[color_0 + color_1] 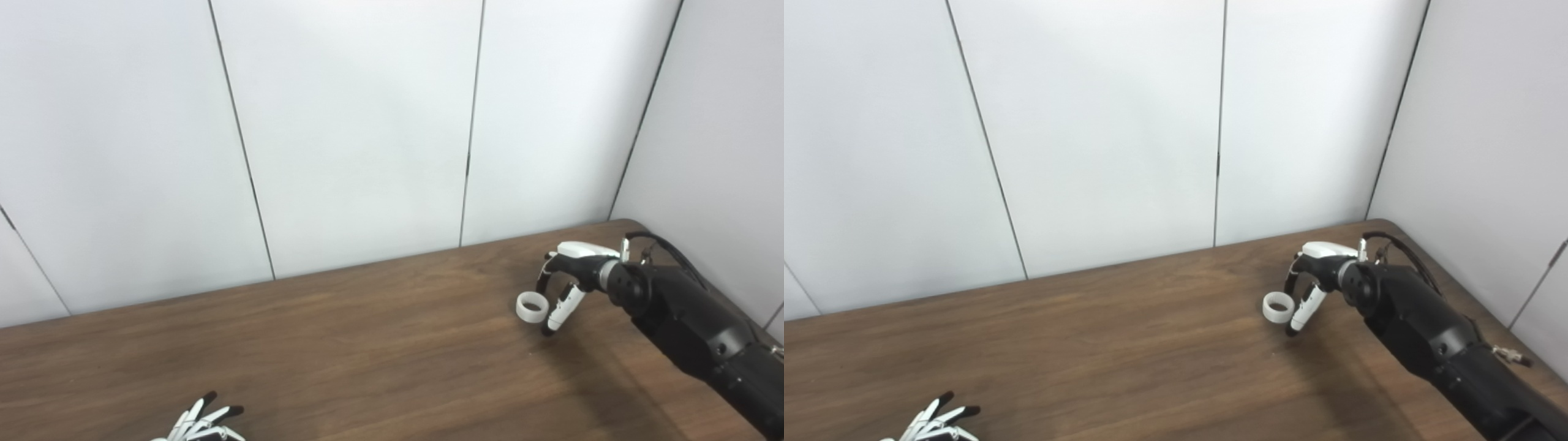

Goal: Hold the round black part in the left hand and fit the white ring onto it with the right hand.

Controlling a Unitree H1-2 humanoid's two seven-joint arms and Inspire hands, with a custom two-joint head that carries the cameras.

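wood table (367,343) | right hand (566,278) beside white ring (531,307); seems light, stiff, slippery | left hand (205,422) spread, empty

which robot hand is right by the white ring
The right robot hand, far right on the table, fingers curled beside the white ring. The left robot hand sits at the bottom edge.

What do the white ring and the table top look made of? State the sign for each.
White ring: probably plastic, matte; even white, no gleam, thick smooth wall. Table top: wood or wood-look laminate, satin brown; long grain streaks show, but the look cannot settle which.
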